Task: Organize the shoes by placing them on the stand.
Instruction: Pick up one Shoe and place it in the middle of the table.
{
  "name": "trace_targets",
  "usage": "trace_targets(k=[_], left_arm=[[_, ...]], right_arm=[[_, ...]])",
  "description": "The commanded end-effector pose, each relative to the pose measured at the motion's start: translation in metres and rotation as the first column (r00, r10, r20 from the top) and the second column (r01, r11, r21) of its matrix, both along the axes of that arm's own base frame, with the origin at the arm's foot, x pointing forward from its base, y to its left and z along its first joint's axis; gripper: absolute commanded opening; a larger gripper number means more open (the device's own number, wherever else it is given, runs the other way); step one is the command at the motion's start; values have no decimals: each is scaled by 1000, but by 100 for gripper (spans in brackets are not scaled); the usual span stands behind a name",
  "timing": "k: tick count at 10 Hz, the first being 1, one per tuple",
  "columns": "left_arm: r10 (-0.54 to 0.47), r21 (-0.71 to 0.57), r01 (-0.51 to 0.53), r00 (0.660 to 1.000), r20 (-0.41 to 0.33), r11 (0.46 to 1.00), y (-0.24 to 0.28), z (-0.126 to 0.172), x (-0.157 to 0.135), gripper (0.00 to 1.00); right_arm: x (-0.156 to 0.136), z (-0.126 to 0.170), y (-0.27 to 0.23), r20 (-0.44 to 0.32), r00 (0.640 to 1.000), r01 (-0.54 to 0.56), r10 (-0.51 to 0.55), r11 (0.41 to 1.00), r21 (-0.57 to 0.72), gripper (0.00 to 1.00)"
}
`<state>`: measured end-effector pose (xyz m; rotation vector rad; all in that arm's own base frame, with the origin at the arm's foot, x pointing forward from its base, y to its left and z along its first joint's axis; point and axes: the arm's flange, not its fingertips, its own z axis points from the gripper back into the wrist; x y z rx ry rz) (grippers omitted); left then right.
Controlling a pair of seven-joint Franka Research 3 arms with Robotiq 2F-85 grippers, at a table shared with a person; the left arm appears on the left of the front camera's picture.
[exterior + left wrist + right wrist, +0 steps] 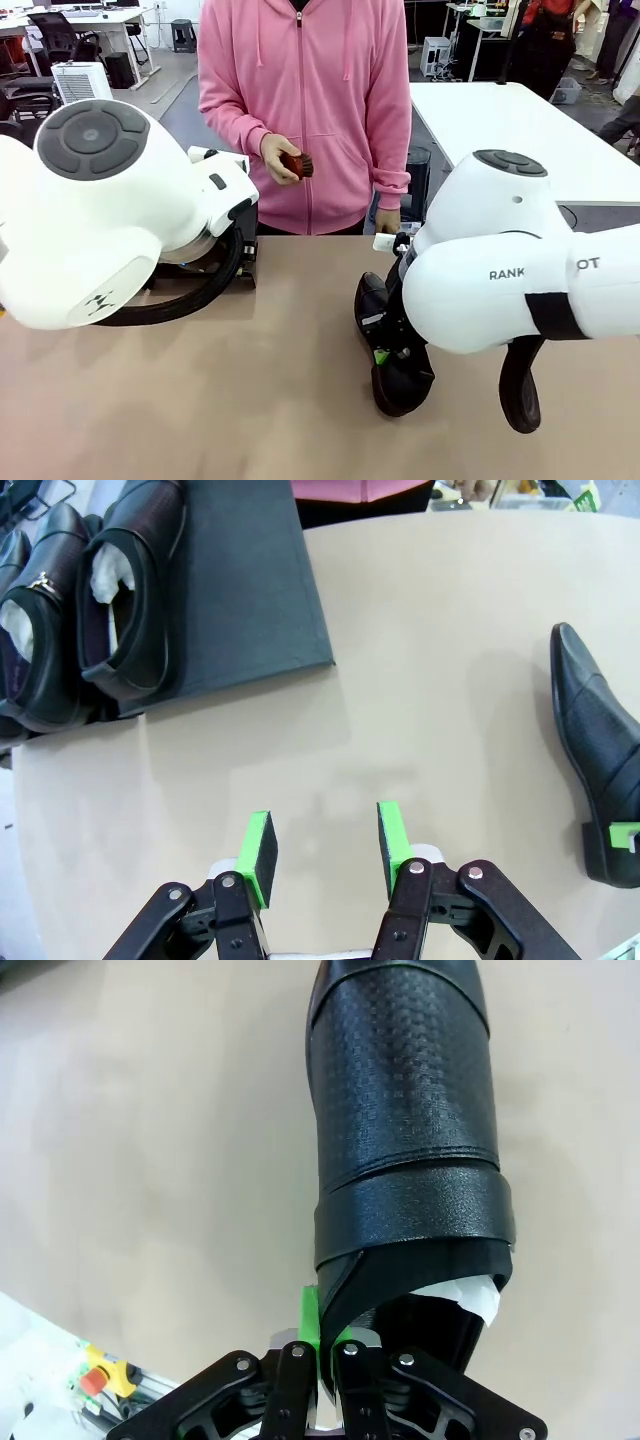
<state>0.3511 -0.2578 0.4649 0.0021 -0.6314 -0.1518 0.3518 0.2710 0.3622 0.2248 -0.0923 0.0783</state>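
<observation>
My right gripper is shut on the rear rim of a black textured shoe with white paper stuffing in its opening. In the front view this shoe lies low over the table at middle right, under my right arm, with the gripper at its heel. Whether it rests on the table I cannot tell. The left wrist view has the same shoe at far right. My left gripper is open over bare tabletop, holding nothing. The black stand carries at least three glossy shoes side by side.
A person in a pink hoodie stands at the far side, holding a small reddish-brown brush in one hand. Black cable loops hang by my left arm. The tan tabletop is bare between the arms.
</observation>
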Motion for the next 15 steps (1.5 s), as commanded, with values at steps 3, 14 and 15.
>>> trace_targets(k=[3, 14, 15], left_arm=[[-6, -4, 6, 1000, -1, 1000, 0, 3, 6, 55], [-6, -4, 6, 1000, -1, 1000, 0, 3, 6, 55], [-6, -4, 6, 1000, -1, 1000, 0, 3, 6, 55]], right_arm=[[4, -8, 15, -4, 999, 33, -33, 999, 43, 27], [-13, 35, 13, 44, 999, 0, -6, 992, 128, 100], [-13, 35, 13, 44, 999, 0, -6, 992, 128, 100]])
